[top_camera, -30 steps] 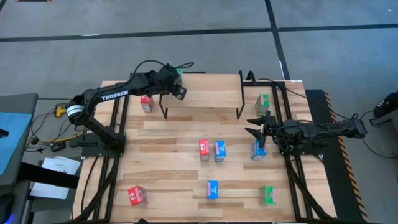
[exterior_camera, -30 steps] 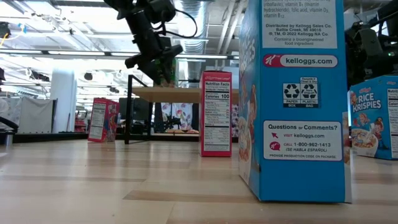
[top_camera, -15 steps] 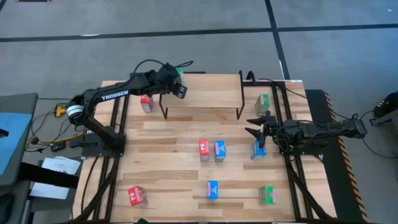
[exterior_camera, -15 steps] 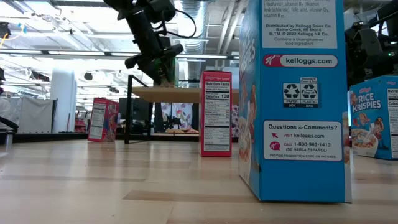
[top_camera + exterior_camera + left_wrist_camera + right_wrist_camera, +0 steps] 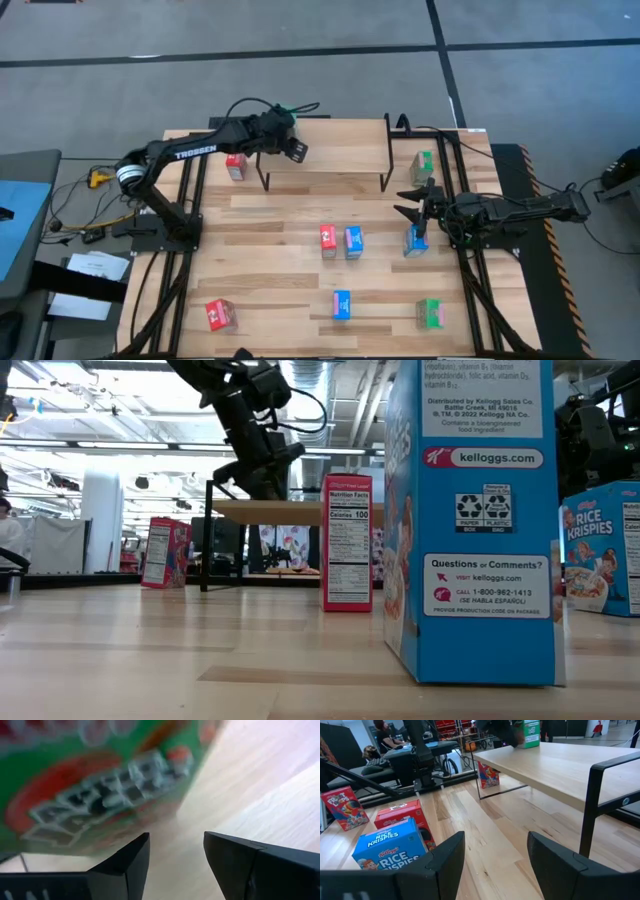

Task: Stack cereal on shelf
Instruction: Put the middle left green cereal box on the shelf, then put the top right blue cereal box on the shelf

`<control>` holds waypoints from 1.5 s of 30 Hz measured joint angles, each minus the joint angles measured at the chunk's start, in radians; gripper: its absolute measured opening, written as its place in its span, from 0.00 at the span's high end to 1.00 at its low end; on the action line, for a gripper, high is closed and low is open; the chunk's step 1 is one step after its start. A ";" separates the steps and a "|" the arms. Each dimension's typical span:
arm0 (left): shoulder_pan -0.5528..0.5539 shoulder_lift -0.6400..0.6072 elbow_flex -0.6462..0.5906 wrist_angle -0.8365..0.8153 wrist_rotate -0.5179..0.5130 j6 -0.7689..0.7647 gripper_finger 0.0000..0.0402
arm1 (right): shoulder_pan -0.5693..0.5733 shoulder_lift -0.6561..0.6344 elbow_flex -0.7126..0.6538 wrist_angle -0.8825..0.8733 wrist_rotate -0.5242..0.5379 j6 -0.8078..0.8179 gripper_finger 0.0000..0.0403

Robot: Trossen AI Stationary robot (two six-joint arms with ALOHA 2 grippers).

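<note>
I am viewing the slatted table (image 5: 300,260) with the shelf (image 5: 330,150) standing at its far edge, long axis running left to right across the table. The left arm is reaching over the shelf's left end; the left gripper (image 5: 292,150) is sitting just off the green cereal box (image 5: 528,733), which is standing upright on the far-left corner of the shelf top, long axis vertical. In the left wrist view that box's printed front (image 5: 95,780) is facing the fingers (image 5: 125,865), which are standing apart with bare wood showing between them, clear of the box.

Compared with a second ago, the left gripper is sitting a little further toward the shelf's middle, and the green box that was between its fingers is now free of them.

The right arm is waiting at the right side of the table; the right gripper (image 5: 415,201) is hovering low, fingers apart and gripping nothing, just beside a blue box (image 5: 415,240). It is unchanged.

The remaining boxes are standing scattered: a red box (image 5: 235,166) beside the shelf's left leg and a green box (image 5: 424,163) past its right end.
</note>
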 joint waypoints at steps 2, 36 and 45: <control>-0.005 0.000 -0.001 -0.011 -0.001 0.002 0.56 | 0.000 0.000 0.000 0.000 0.000 0.000 0.41; -0.094 -0.332 0.000 -0.019 0.206 0.019 0.56 | 0.000 0.000 0.000 0.000 0.000 0.000 0.41; -0.187 -0.508 0.000 -0.106 0.208 0.020 0.56 | 0.000 0.000 0.000 0.000 0.000 0.000 0.41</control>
